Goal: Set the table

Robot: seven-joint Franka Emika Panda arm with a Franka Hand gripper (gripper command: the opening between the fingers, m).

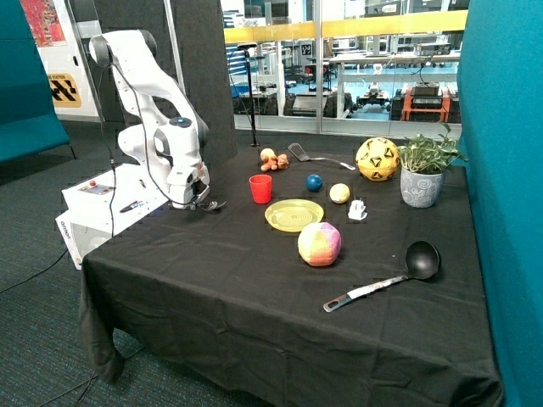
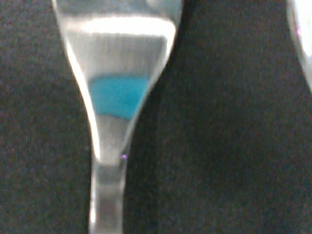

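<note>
Two views show this moment. From the outside camera, the white arm (image 1: 157,127) bends down so that its gripper (image 1: 193,202) sits low at the black tablecloth (image 1: 254,305), near the table edge closest to the robot's base. A piece of metal cutlery (image 1: 212,204) lies on the cloth right at the gripper; the jaws are told to close, but whether they are pinching it I cannot tell. Beside it, toward the table's middle, stands a red cup (image 1: 260,188), and just past that lies a yellow plate (image 1: 293,214), bare on top. A pink-and-yellow ball (image 1: 319,244) rests near the plate's front rim, and a black ladle (image 1: 399,273) lies further toward the front corner. Behind the plate sit a small blue ball (image 1: 314,182), a pale yellow ball (image 1: 339,193) and a small white object (image 1: 357,209). At the far side are a black spatula (image 1: 310,155), some small fruit-like pieces (image 1: 273,160), a yellow soccer ball (image 1: 377,158) and a potted plant (image 1: 424,174).

From the wrist camera, the cloth (image 2: 229,146) fills the frame, with a shiny metal utensil (image 2: 117,97) very close — its wide part narrowing to a slim neck. A second metal edge (image 2: 301,44) shows at the border. No fingers appear here.
</note>
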